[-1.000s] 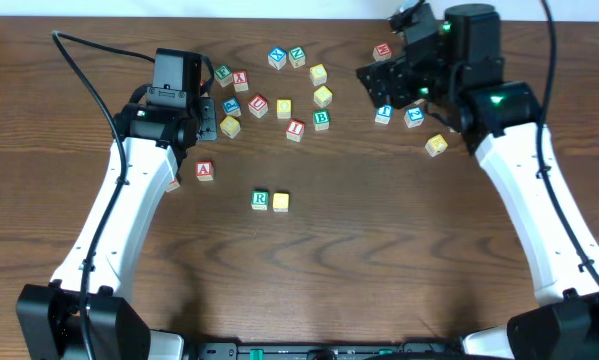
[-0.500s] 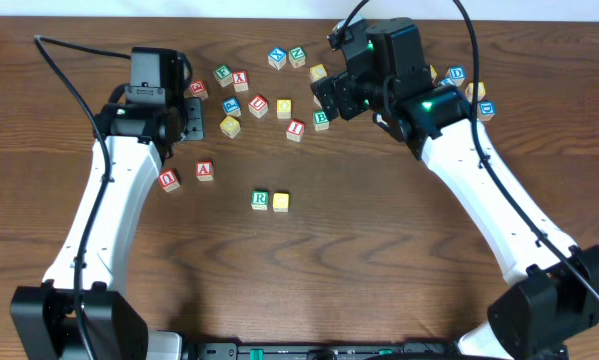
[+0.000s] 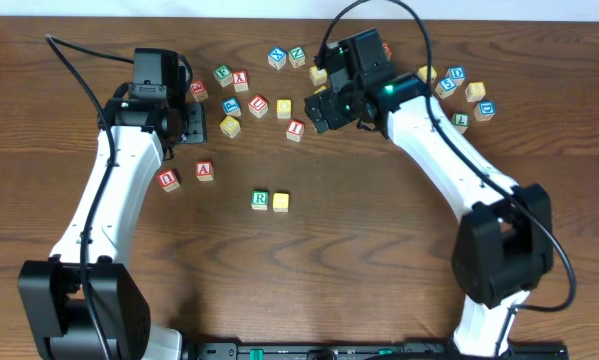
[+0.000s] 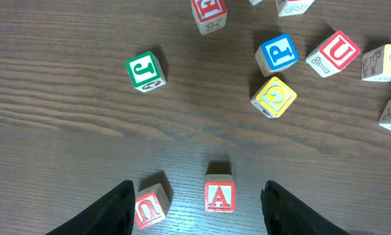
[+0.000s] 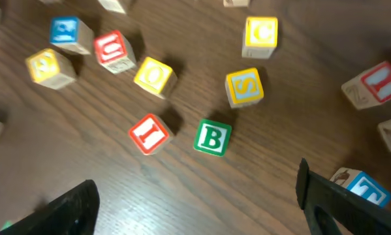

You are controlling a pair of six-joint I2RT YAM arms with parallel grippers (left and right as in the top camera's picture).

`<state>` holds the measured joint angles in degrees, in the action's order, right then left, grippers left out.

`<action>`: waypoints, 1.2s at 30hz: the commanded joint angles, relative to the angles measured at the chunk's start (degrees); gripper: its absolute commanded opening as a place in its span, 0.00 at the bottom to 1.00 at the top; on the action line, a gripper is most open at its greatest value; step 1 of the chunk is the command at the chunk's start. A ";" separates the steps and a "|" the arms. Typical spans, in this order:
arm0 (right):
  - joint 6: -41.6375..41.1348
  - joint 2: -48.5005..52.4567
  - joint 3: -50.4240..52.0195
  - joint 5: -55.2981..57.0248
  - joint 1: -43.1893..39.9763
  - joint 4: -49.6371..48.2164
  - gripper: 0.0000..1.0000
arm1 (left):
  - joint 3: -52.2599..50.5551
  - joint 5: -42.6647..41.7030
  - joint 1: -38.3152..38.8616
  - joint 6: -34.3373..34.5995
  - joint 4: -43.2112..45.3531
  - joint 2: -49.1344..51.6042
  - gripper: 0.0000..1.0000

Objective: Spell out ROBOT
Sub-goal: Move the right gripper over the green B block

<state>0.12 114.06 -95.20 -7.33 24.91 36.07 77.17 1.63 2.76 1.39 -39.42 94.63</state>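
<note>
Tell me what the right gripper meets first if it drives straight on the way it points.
Most likely the green B cube, nearly centred ahead of the open right gripper; the red I cube lies beside that line. Its height above the table is unclear.

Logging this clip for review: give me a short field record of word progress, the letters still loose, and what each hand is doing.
word so far: green R and a yellow cube, side by side
still loose: green B, blue T
right hand: open, empty, above green B
left hand: open, empty, straddling red A without touching it
</note>
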 commanded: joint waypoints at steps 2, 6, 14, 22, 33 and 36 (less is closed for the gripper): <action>-3.58 1.33 -2.32 1.46 -0.11 0.07 0.96 | 0.09 -0.15 -0.24 -0.52 -0.17 0.20 0.62; -4.17 1.36 -3.76 3.26 -0.11 1.05 0.97 | 0.09 -0.15 -0.24 -0.52 -0.17 0.20 0.65; -4.17 3.17 -12.87 7.08 -0.11 7.50 0.95 | 0.09 -0.17 -0.24 -0.52 -0.20 0.20 0.66; -3.72 14.12 -25.59 6.97 -0.07 17.29 0.90 | 0.09 -0.15 -0.24 -0.52 -0.48 0.20 0.66; -4.96 14.95 -25.90 6.56 1.18 17.75 0.91 | 0.09 -0.15 -0.24 -0.52 -0.42 0.20 0.66; -5.27 14.95 -25.90 6.14 1.60 17.88 0.90 | 0.09 -0.15 -0.24 -0.52 -0.39 0.20 0.66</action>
<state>-4.05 130.13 -119.87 -1.06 25.65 53.78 77.17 1.61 2.76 1.41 -39.68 94.63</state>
